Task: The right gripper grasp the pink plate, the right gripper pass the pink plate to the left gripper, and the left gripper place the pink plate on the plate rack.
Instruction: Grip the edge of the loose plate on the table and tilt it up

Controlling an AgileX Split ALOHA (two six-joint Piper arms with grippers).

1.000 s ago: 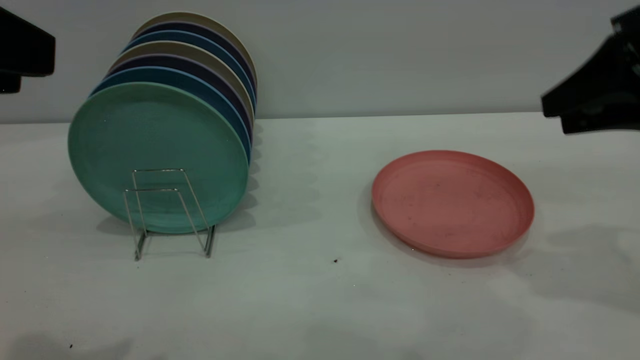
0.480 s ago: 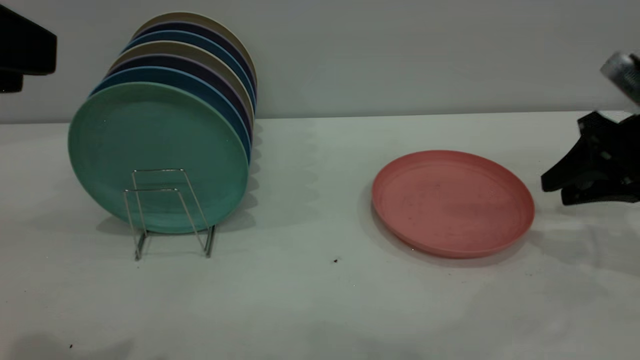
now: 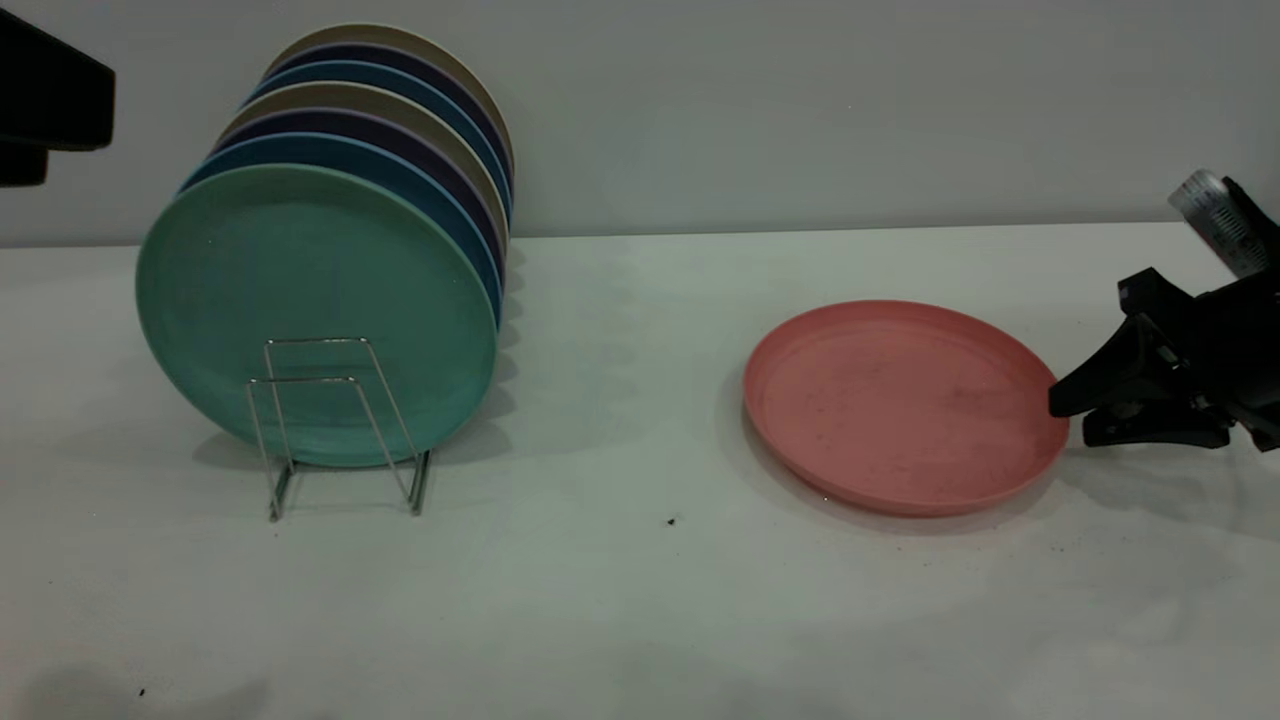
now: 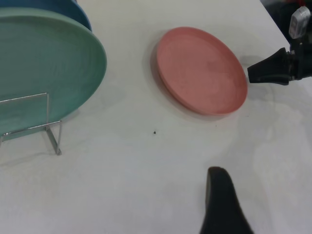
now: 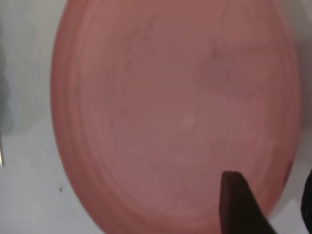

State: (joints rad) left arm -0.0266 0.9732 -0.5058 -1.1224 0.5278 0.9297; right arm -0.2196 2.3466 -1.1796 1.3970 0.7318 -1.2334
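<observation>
The pink plate (image 3: 905,405) lies flat on the table, right of centre. My right gripper (image 3: 1070,418) is at its right edge, low over the table and open. Its jaws straddle the rim: in the right wrist view one finger (image 5: 236,204) is over the plate (image 5: 170,112) and the other is outside it. The plate rack (image 3: 340,425) stands at the left with several plates upright in it, a green plate (image 3: 315,310) in front. The left arm (image 3: 45,100) hangs high at the far left; the left wrist view shows one finger (image 4: 222,204) with nothing beside it.
Two wire loops of the rack stand unfilled in front of the green plate. Bare white table (image 3: 620,560) lies between rack and pink plate. A wall runs behind the table.
My right gripper has come down from high at the right and moved left to the pink plate's right rim. Plate, rack and left arm have not moved.
</observation>
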